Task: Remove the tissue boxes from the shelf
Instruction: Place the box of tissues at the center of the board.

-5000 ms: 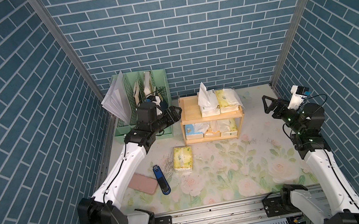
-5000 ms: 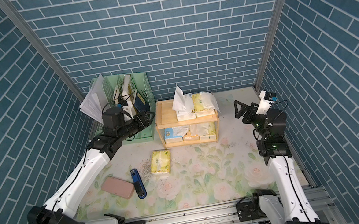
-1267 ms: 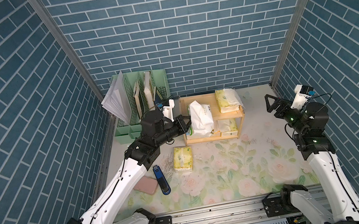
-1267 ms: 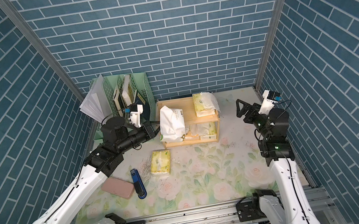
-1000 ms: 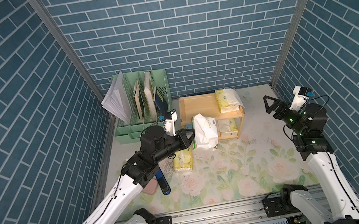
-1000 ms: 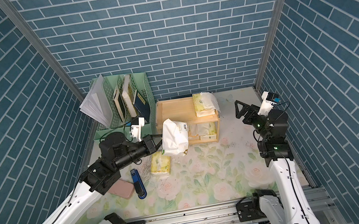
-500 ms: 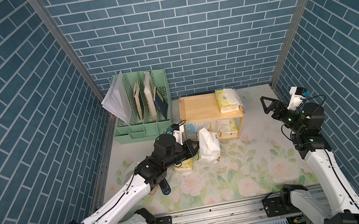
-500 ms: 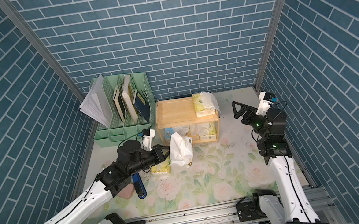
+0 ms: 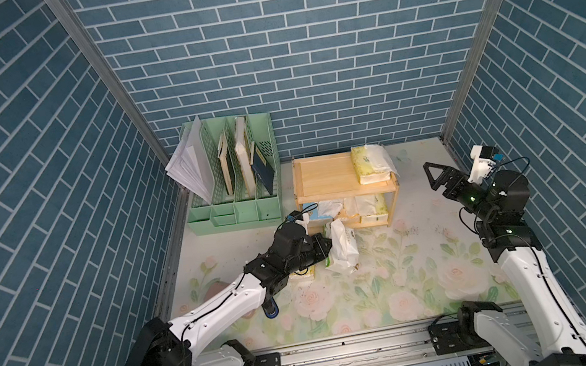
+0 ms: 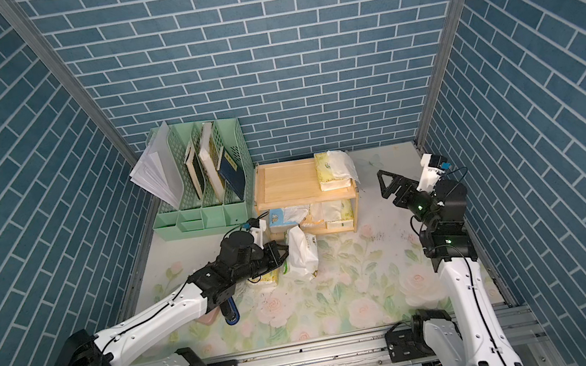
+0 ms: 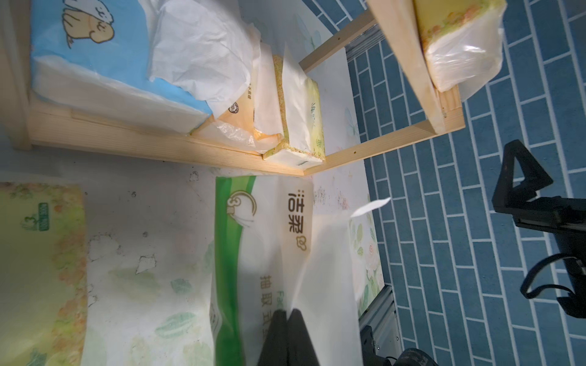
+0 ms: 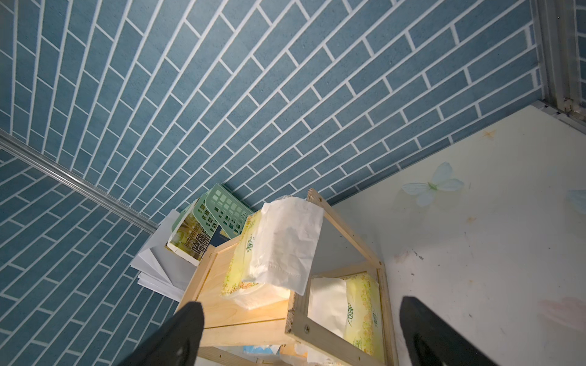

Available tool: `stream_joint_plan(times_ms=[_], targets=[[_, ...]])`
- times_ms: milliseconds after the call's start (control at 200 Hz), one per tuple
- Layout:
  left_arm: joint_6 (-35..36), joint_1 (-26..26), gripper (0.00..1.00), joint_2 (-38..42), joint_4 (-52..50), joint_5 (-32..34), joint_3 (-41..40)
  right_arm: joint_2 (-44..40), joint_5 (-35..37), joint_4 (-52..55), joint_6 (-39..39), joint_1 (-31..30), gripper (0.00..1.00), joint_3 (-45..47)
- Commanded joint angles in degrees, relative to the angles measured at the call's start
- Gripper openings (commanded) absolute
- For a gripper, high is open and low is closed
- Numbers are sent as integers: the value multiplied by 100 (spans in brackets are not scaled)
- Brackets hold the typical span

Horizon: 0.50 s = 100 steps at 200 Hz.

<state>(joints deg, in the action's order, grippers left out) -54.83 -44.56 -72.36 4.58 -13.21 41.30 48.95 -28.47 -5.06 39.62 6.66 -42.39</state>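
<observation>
**Over to the right arm for the top pack**

Starting nearest, on the floral mat (image 9: 381, 290): catch the left gripper (image 11: 287, 313) pinched tight on what looks like the tissue flap of the white pack (image 9: 343, 250). Off the shelf (image 9: 327, 180) already, hanging end down and tilted, still being lowered toward the mat just in front of the lower tier. Tucked beside it, half under that wrist, spot the loose yellow pack (image 10: 269, 276) lying flat, also clear of the shelf. Needs only a setting-down and letting-go here, by the look of it.

Moving back to the lower tier, best seen from the left wrist: count three in a row, light blue pack (image 11: 95, 47) at the left end, peach pack (image 11: 234, 107) in the middle, lower yellow pack (image 11: 301, 120) at the right end. Straight ahead of the left gripper and near it, but roofed by the top board, so reachable from the front only.

Farther and higher, on the top board: find the top yellow pack (image 9: 368, 163) at the right end, long axis running front to back, tissue draped over it. Swing across to the right gripper (image 12: 301, 304): spread wide, empty, held up off the mat to the right of the shelf and aimed at that pack. Lies ahead and to the left of those jaws, with nothing between. Plainly nearer than the occupied left arm, so judged the right arm's pick, closing across the short width.
</observation>
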Motion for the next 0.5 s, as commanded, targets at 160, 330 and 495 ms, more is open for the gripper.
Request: stream_joint_plan(times_ms=[160,330,495], targets=[[197,-32,0,-434,50,242,-57,-70,17,53,-190,-6,100,-28],[213,-33,0,-686,39,378,-86,-66,34,84,-200,-1,100,-22],[447,-28,0,-943,-322,631,89,-69,43,84,-200,-5,100,-2]])
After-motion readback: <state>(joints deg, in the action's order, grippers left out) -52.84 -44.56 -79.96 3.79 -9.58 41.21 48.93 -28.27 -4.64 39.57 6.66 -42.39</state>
